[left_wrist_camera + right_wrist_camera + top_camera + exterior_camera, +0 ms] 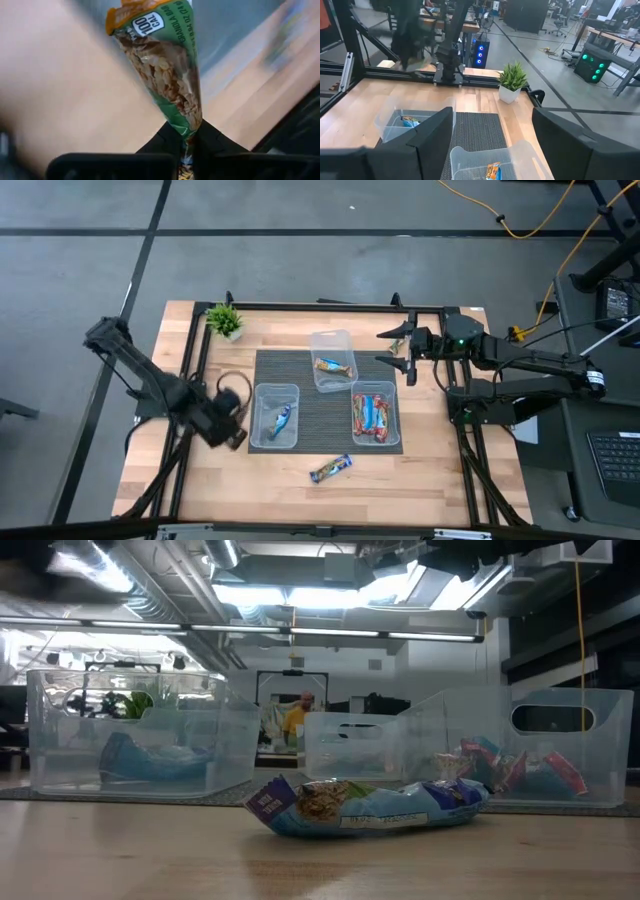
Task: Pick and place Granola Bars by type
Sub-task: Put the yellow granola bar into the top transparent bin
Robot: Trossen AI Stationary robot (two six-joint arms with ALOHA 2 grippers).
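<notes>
My left gripper point(236, 434) is at the table's left side, just left of the left tub point(275, 417), shut on a green-gold granola bar point(165, 65). That tub holds a blue bar point(283, 419). The middle tub point(332, 360) holds a brown-gold bar point(331, 365), and the right tub point(375, 417) holds several red-orange bars point(372, 416). One blue bar point(331, 468) point(365, 805) lies flat on the wood near the front edge. My right gripper point(401, 352) is open, in the air right of the middle tub. My left gripper pinches the green-gold bar by one crimped end point(189, 134) between its two fingers. The bar sticks out straight ahead of the fingers, along their line, lifted clear of the table. Its far end point(145, 17) with the orange band is free.
A small potted plant point(225, 321) stands at the table's far left corner. A dark ribbed mat point(320, 405) lies under the tubs. Black frame rails point(330, 308) run along the table's edges. Bare wood lies in front of the tubs around the loose blue bar.
</notes>
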